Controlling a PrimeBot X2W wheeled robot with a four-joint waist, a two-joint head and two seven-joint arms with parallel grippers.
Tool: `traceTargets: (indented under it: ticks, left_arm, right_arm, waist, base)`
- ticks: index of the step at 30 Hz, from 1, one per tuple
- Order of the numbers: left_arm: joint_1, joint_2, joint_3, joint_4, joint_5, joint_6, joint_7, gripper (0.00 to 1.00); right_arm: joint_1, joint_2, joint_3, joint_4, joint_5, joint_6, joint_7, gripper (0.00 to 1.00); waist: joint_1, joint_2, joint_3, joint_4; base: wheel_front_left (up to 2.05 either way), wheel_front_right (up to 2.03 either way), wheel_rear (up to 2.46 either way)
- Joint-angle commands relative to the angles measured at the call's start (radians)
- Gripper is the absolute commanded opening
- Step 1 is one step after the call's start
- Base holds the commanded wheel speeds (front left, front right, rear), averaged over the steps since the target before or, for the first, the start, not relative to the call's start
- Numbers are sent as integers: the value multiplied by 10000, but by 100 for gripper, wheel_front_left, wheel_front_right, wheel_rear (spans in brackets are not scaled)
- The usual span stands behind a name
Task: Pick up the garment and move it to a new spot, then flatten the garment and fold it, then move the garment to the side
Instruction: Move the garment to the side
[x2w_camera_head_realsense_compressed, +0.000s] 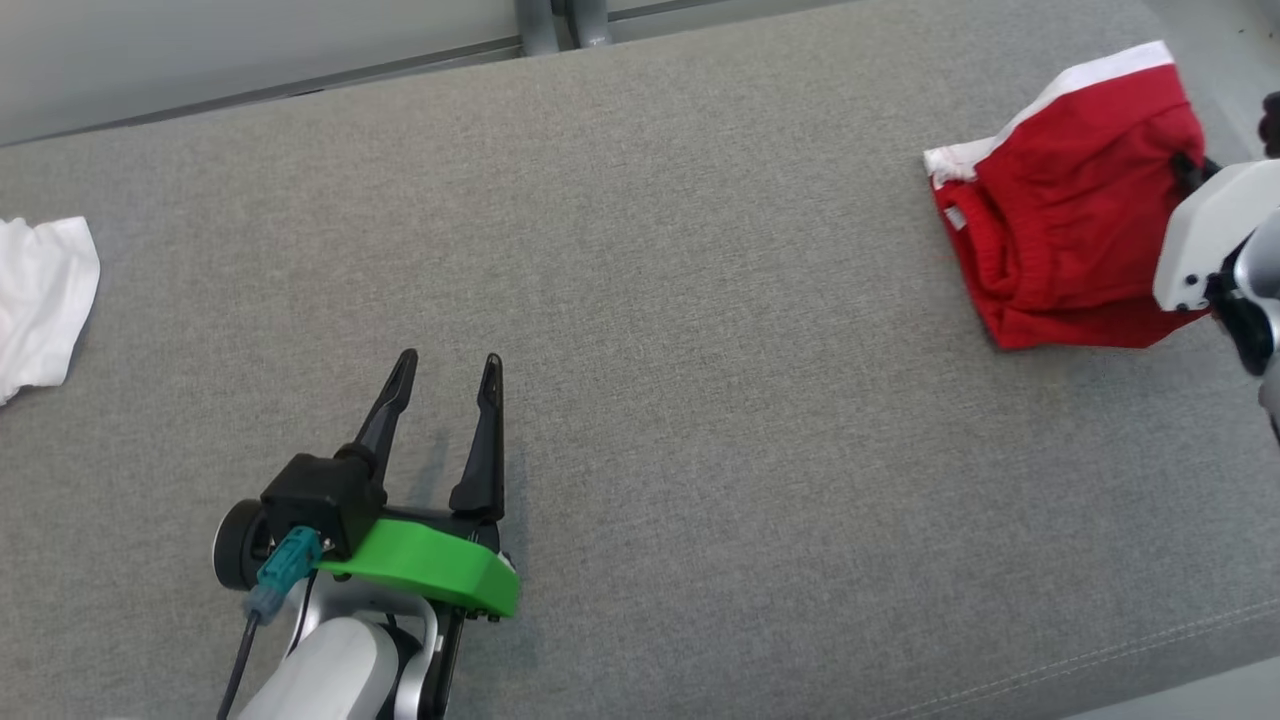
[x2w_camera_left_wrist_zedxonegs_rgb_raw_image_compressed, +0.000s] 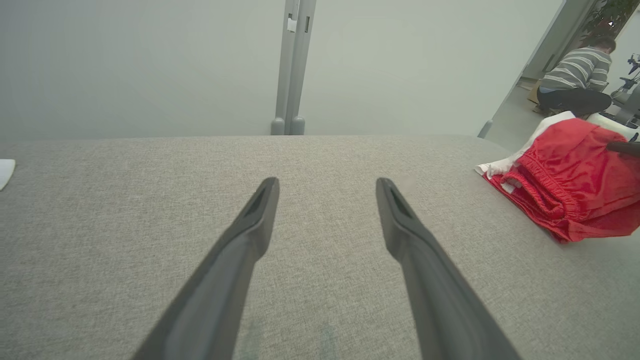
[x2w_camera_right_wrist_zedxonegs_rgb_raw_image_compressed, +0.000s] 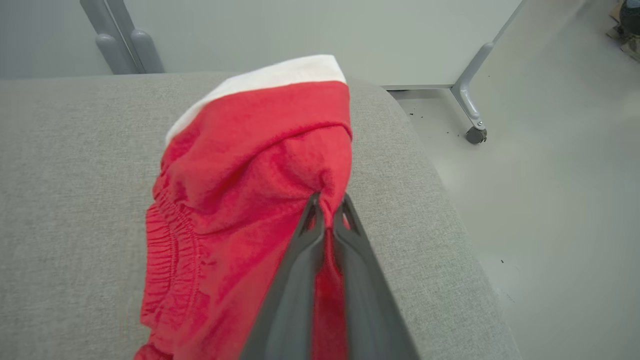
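broadly, the grey cloth-covered desk (x2w_camera_head_realsense_compressed: 640, 420) is seen running from left to right across the head view, and most of its top lies bare. the red garment (x2w_camera_head_realsense_compressed: 1070, 220), with a white band along its far edge, is found at the desk's right end, close to the rounded corner beyond which the floor is seen. it is folded and partly raised, not spread flat. a fold of its right-hand side is pinched between the pressed-together fingers of the right tool (x2w_camera_right_wrist_zedxonegs_rgb_raw_image_compressed: 327, 206), so the garment is judged to be gripped for the move to the side. the left tool (x2w_camera_head_realsense_compressed: 447, 368) is held low at the near left with its fingers spread and nothing between them. it is well apart from the garment, which lies off to its right and somewhat farther away. the right arm is therefore plainly the nearer one, and the spot for the folded garment is judged to lie at the desk's right end. a small white cloth (x2w_camera_head_realsense_compressed: 45, 300) is seen at the desk's left edge.
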Motion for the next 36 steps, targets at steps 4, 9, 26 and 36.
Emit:
traceTargets:
  ticks: [4, 9, 26, 36]
  left_arm:
    - [-283, 159, -18, -271, 172, 139, 111, 100]
    - [-504, 241, -73, -549, 296, 181, 238, 100]
    - [-616, 350, -176, -798, 433, 317, 379, 100]
    - [-376, 282, -131, -571, 173, 298, 268, 100]
  right_arm:
    - [-525, -471, -289, 329, -267, 1, -366, 0]
    - [-953, -758, -664, 755, -590, 1, -675, 0]
    - [-1375, -784, -2517, 2365, -3105, -1, -2933, 100]
    - [-1221, 192, -2639, 2065, -3583, -1, -3323, 100]
  waist:
    - [0, 41, 649, 399]
    - [0, 41, 1129, 622]
    - [0, 41, 1537, 787]
    - [0, 41, 686, 648]
  base:
    - [0, 0, 0]
    - [0, 0, 0]
    - [0, 0, 0]
    - [0, 0, 0]
